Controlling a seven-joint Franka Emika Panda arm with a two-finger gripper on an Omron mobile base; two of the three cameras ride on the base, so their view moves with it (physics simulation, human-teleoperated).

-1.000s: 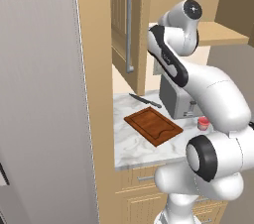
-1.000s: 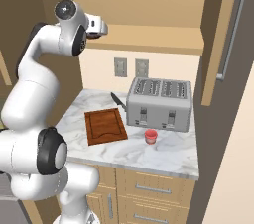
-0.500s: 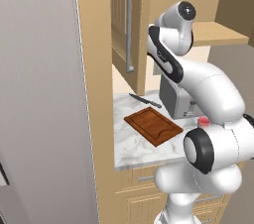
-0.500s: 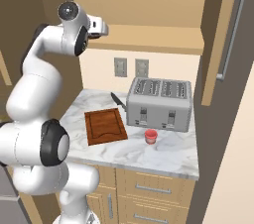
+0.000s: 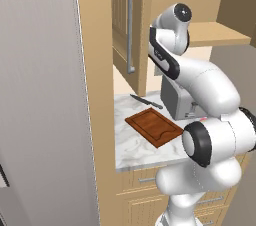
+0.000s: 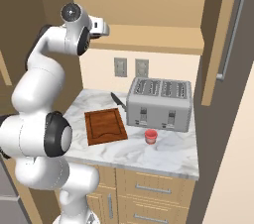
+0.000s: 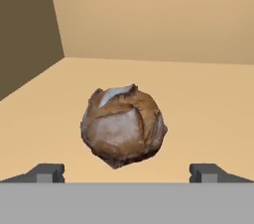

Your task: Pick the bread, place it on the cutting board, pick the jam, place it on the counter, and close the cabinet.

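Hand view looking straight at the bread (image 7: 123, 126), a crusty brown round loaf sitting on the tan shelf floor inside the cabinet (image 6: 149, 39), with the cupboard's back wall and a darker side wall behind it. Gripper (image 7: 127, 173) spread wide, one dark fingertip (image 7: 47, 172) off to each side of the loaf, not touching it, nothing pinched.

Base views giving the rest of the kitchen instead. Right base view showing the cutting board (image 6: 104, 125) lying bare on the counter (image 6: 163, 151), a dark knife (image 6: 118, 101) just behind the board, a silver toaster (image 6: 159, 104) beside it, and the jam (image 6: 151, 136) standing on the marble just in front of the toaster. Left base view showing the board (image 5: 153, 127) and knife (image 5: 146, 101) too, plus the cabinet door (image 5: 125, 20) hanging open with its long grey handle.

Compared with a second ago, wrist reaching a bit further toward the shelf opening; board, jam and toaster sitting exactly as before.
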